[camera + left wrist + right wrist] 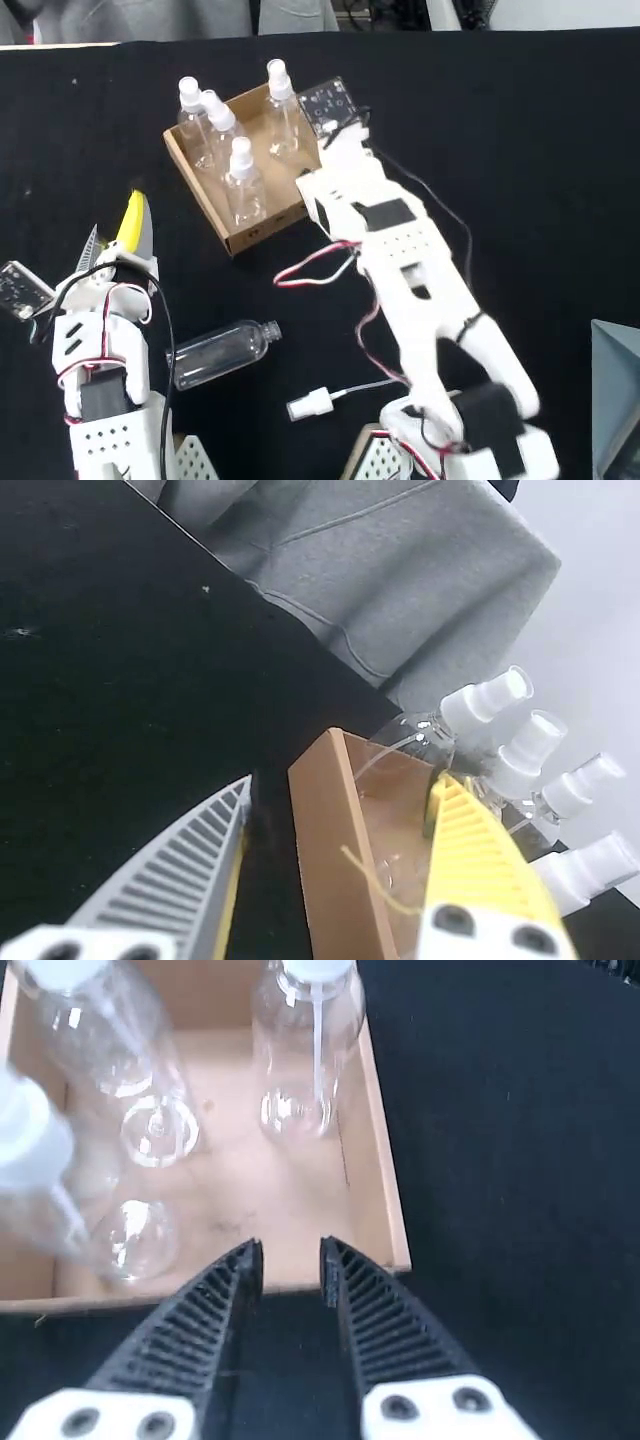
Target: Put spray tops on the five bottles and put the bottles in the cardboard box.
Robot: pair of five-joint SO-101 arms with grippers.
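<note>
Counted four capped bottles (245, 185) standing upright in the cardboard box (195, 190). Found the fifth bottle (222, 352) lying on its side on the table (520, 150), neck bare, at about 6 o'clock from the box in the high view. Spotted the last spray top (312, 403) loose on the table, at about 4 o'clock from that bottle and apart from it.

Judged the step in hand to be the final capping. Probably called for one arm to steady the bottle and the other to lift the top, feed its tube into the neck and seat it, then to box the bottle.

Saw the left gripper (345, 780) spread wide and empty, with the lying bottle at roughly 5 o'clock from it in the high view, near but not between the jaws. Saw the right gripper (290, 1250) parted by a narrow gap, pinching nothing, at the box's rim. Placed the loose top at about 6 o'clock from it, well apart.
</note>
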